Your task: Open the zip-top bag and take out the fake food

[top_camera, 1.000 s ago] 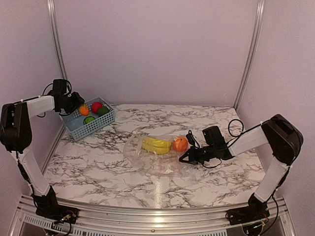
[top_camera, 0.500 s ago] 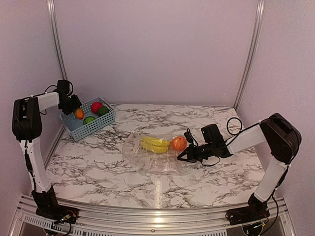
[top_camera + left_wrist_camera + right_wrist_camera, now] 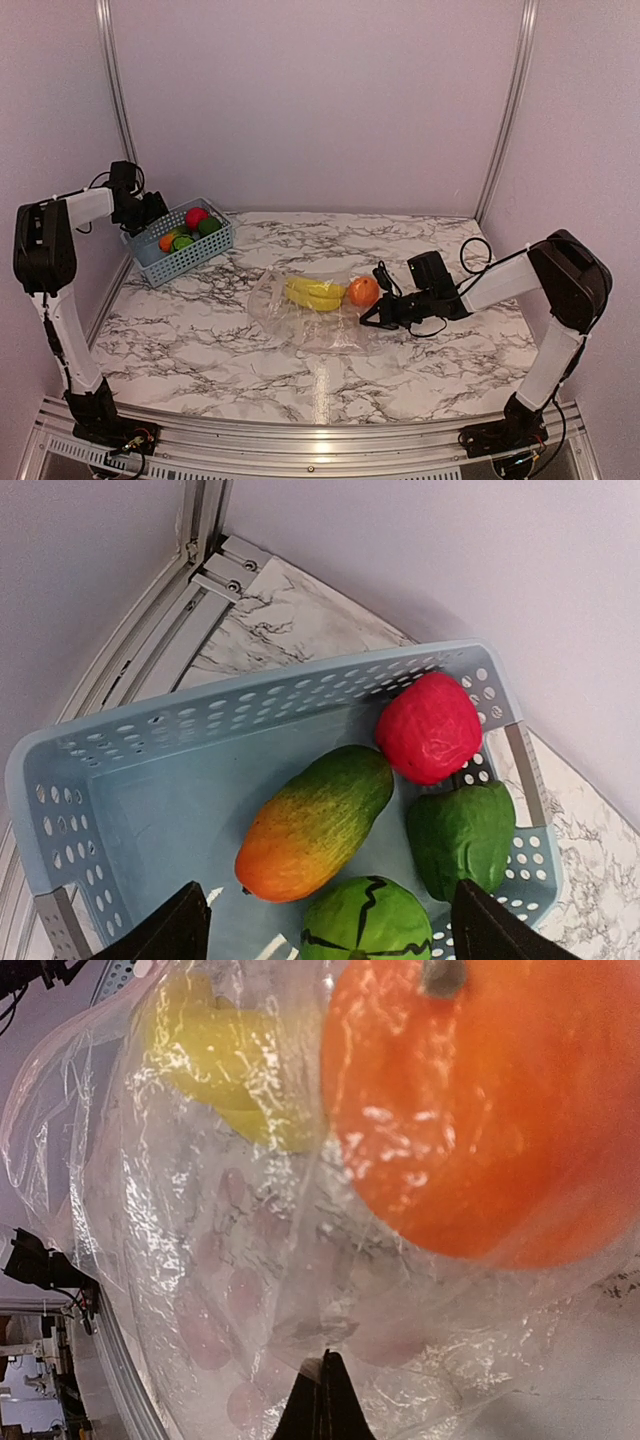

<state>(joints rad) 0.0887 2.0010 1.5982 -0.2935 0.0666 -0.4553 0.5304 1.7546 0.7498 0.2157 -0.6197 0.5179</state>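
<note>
at ten o'clock on the table [image 3: 200,330], over the basket [image 3: 172,265]: the left gripper [image 3: 148,212] had a mango-coloured piece pinched a second ago and half a second ago; now the jaws stand wide and released, and the mango [image 3: 315,820] lies on the basket floor below them. reads as one more piece delivered, so the left arm is free to go back for another. basket [image 3: 150,740] contents from the wrist view: mango in the middle, red fruit [image 3: 430,727] at its two o'clock, against the far wall, green pepper [image 3: 462,835] at four o'clock, a striped green ball [image 3: 365,925] at six o'clock, right under the left gripper [image 3: 330,930]. four pieces out of the bag. the bag [image 3: 300,320] lies flat at table centre with two pieces inside: bananas [image 3: 315,292] and, at their three o'clock and touching them, the orange [image 3: 364,291]. right gripper [image 3: 372,318] sits at the bag's three o'clock edge, clenched; in its wrist view the right gripper [image 3: 322,1400] tips meet on the crinkled film of the bag [image 3: 200,1260], orange [image 3: 480,1110] close above, bananas [image 3: 220,1060] beyond, so it looks to be pinning the bag's edge. cannot tell whether the zip is fully parted. judgement: task about two thirds done.
</note>
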